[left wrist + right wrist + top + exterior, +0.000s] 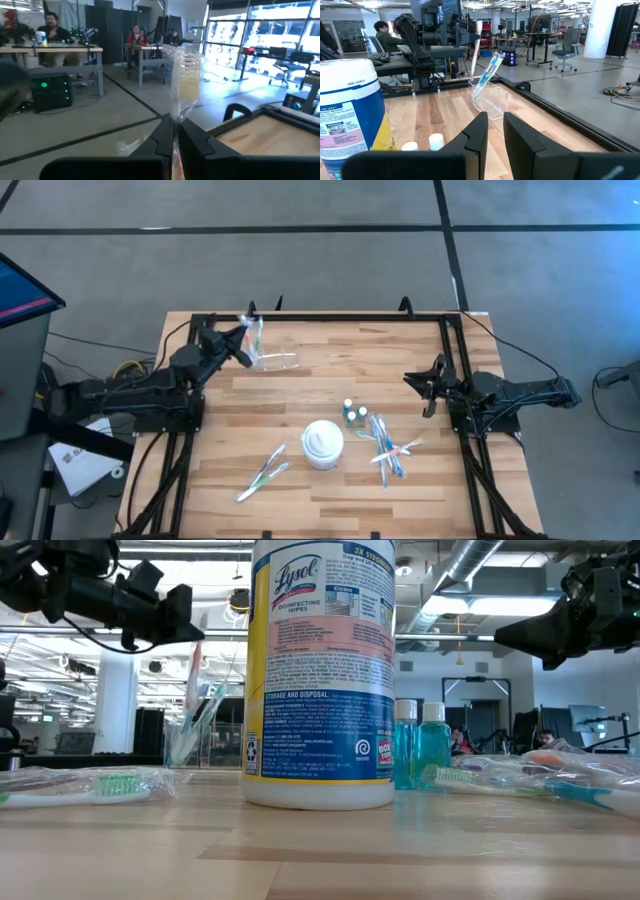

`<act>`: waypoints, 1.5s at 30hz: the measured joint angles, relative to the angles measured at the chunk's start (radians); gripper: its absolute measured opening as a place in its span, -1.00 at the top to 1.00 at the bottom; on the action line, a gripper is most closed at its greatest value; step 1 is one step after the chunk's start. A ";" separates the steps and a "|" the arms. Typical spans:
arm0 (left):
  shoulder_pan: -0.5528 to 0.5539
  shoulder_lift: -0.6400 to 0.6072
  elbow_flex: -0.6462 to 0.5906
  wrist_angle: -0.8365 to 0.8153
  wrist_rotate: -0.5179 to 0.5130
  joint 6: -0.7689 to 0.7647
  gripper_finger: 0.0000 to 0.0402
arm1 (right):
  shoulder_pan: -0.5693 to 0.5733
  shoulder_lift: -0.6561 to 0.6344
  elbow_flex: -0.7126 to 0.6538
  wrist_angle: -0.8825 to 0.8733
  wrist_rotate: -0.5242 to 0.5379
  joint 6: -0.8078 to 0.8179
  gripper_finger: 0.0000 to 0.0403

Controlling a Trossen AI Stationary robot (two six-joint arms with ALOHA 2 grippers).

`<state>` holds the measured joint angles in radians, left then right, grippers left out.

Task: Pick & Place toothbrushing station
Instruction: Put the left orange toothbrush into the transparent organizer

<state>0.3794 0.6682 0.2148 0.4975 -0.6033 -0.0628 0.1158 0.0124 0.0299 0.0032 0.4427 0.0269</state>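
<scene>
At the table's far-left corner, about eleven o'clock from the white wipes canister [323,442] in the overhead view, the left gripper [247,336] is clamped on a wrapped toothbrush [257,332], holding it upright above the clear holder [274,361] that stands on the wood just beside it. The wrist view shows the jaws pinched tight on the crinkled wrapper, the bristle head [188,82] rising above them. One brush [486,75] already leans in the holder's far compartment, seen from the right arm's side. The step in hand looks to be the placing of this brush into the holder; the next move likely calls for lowering it straight into an open compartment without knocking the light plastic over, then releasing. More brushes wait on the table: a pair [262,471] at seven o'clock from the canister, a cluster [388,448] at three o'clock, with three small blue bottles [353,414] at one o'clock. The right gripper [430,392] hangs idle at the table's right edge, nothing between its fingers, which stand slightly parted.
</scene>
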 joint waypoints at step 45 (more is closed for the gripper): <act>0.054 0.162 -0.208 0.328 0.006 -0.024 0.97 | 0.000 0.000 0.000 0.000 0.000 0.000 0.73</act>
<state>0.4335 0.8306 0.0067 0.8256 -0.5972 -0.0868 0.1158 0.0124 0.0301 0.0029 0.4427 0.0269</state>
